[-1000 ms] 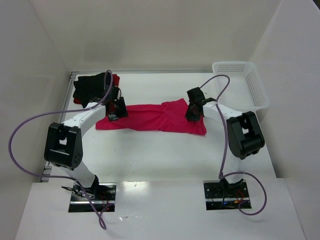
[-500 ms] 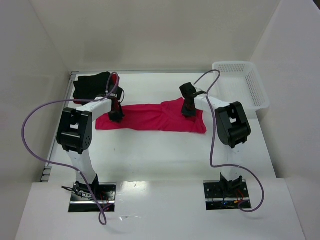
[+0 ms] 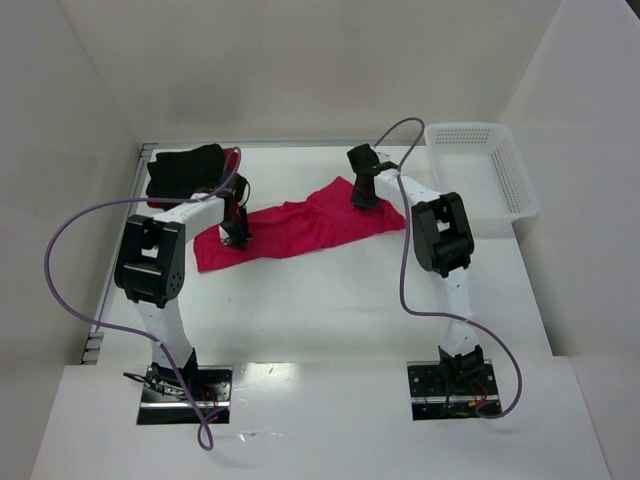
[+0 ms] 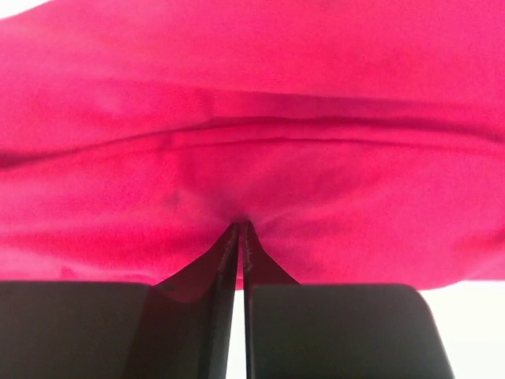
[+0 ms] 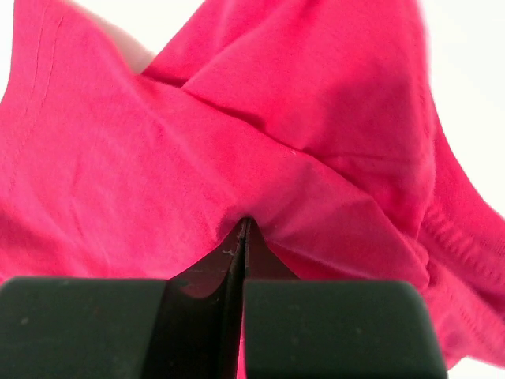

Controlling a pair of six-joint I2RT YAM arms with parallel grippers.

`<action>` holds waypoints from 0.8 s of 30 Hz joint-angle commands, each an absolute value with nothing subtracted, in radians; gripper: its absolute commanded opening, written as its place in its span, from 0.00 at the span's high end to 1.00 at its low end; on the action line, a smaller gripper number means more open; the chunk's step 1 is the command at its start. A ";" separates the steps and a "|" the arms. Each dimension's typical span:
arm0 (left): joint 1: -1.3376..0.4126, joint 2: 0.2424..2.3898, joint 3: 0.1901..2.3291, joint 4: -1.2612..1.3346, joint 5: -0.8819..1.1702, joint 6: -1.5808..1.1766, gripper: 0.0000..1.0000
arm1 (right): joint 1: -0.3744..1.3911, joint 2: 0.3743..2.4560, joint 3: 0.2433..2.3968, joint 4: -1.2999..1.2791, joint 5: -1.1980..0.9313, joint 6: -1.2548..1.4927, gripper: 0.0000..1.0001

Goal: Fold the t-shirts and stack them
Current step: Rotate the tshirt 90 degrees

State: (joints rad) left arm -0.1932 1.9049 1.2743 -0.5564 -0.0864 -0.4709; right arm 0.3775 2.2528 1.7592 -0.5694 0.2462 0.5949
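The crimson-pink t-shirt [image 3: 290,228] lies mid-table as a crumpled band. The left gripper [image 4: 239,227] is pinched tight on a fold near its left end. Farther back, the right gripper [image 5: 245,221] is clamped on the right end. The black t-shirt [image 3: 183,170] lies in the far-left corner, and the white basket [image 3: 460,127] is at far right.

I see a plain bright pink-red t-shirt [image 3: 290,228] on the white table [image 3: 330,300]. At the far left corner sits a black t-shirt [image 3: 183,170], with a bit of darker red t-shirt [image 3: 233,157] peeking out. The basket [image 3: 500,180] at the far right edge is white, dotted with little holes. My left arm [image 3: 168,325] and right arm [image 3: 455,300] are white with black joints. The cables [image 3: 47,270] are purple.
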 commanded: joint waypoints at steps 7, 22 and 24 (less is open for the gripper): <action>-0.291 1.898 1.178 -0.644 0.142 -0.414 0.92 | 0.387 2.436 2.009 -0.591 0.222 0.560 1.00; -0.586 1.861 1.111 -0.624 0.360 -0.350 0.97 | 0.387 2.572 2.270 -0.568 0.250 0.520 1.00; -0.626 1.861 1.111 -0.586 0.353 -0.350 0.97 | 0.387 2.586 2.295 -0.557 0.238 0.511 1.00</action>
State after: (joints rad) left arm -0.5732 1.8545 1.1412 -0.5907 0.3237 -0.3870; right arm 0.3775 2.5450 2.2318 -0.5842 0.2443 0.5365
